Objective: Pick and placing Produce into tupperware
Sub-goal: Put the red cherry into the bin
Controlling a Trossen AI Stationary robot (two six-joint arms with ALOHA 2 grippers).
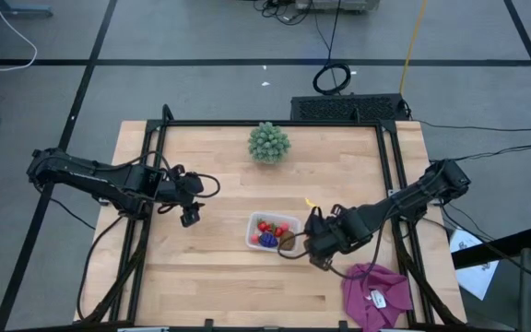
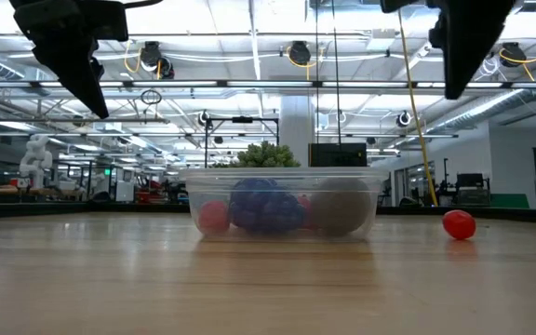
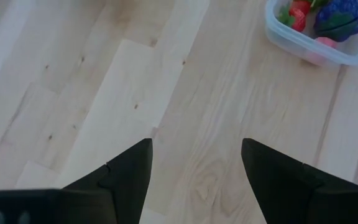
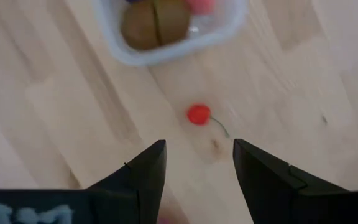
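Right gripper [image 4: 197, 163] is held apart and empty above a red cherry [image 4: 198, 114] lying just beside the tub [image 1: 273, 232].
Kiwi [image 4: 153, 23], grapes [image 3: 340, 15] and strawberries [image 3: 298, 15] are seen inside the tub; the left gripper [image 3: 194, 165], spread and empty, is raised well apart from it.

Left claw [image 3: 194, 163] raised, fingers apart, empty, right claw [image 4: 197, 163] raised, fingers apart, empty

In the right wrist view the tupperware [image 4: 166, 46] was cut off by the top edge, its purple and pink pieces barely showing. In the high view, the small red piece beside it stayed hidden under the right gripper [image 1: 319, 249].
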